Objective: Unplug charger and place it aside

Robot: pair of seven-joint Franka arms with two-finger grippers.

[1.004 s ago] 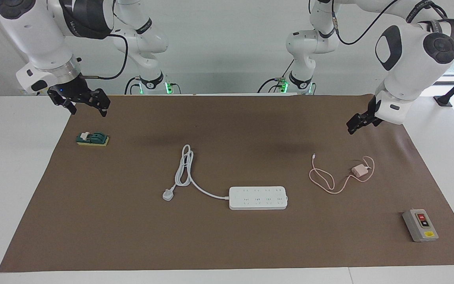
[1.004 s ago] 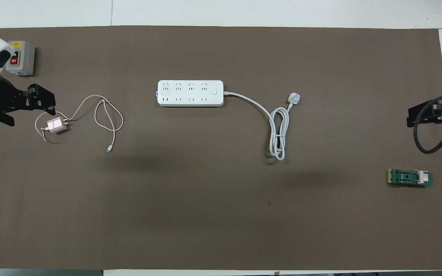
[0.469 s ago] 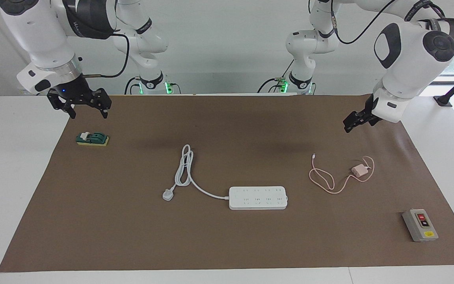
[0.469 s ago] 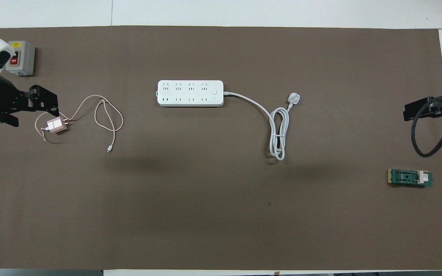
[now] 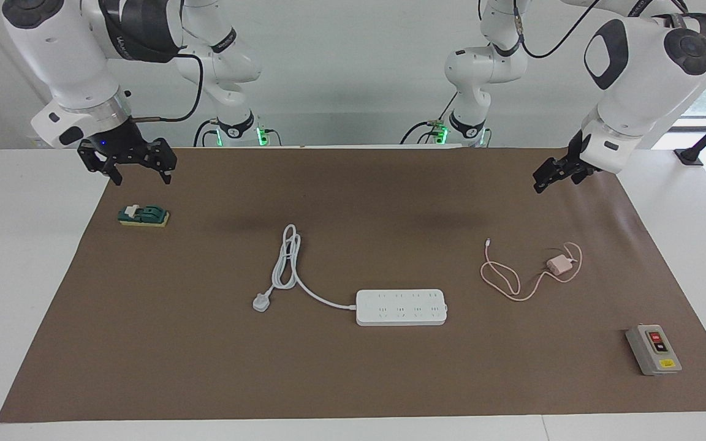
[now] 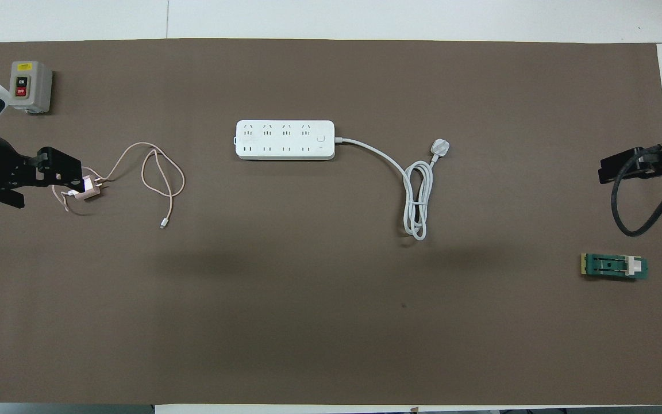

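The pale-pink charger [image 5: 555,264] lies on the brown mat toward the left arm's end, its thin pink cable [image 5: 500,278] looped beside it. It is plugged into nothing and lies well apart from the white power strip [image 5: 401,306]. My left gripper [image 5: 549,179] hangs open and empty in the air above the mat. In the overhead view the left gripper [image 6: 43,188] covers part of the charger [image 6: 91,194] and of the cable [image 6: 161,178]; the power strip [image 6: 285,140] shows fully. My right gripper [image 5: 138,166] is open and empty, over the mat's edge at the right arm's end [image 6: 624,167].
A grey switch box [image 5: 653,349] [image 6: 30,86] stands at the left arm's end, farther from the robots than the charger. A green and yellow part [image 5: 143,215] [image 6: 614,266] lies under the right gripper. The strip's white cord and plug [image 5: 261,302] [image 6: 441,147] lie mid-mat.
My left gripper has shifted slightly. My right gripper has shifted slightly. The charger and strip have not moved.
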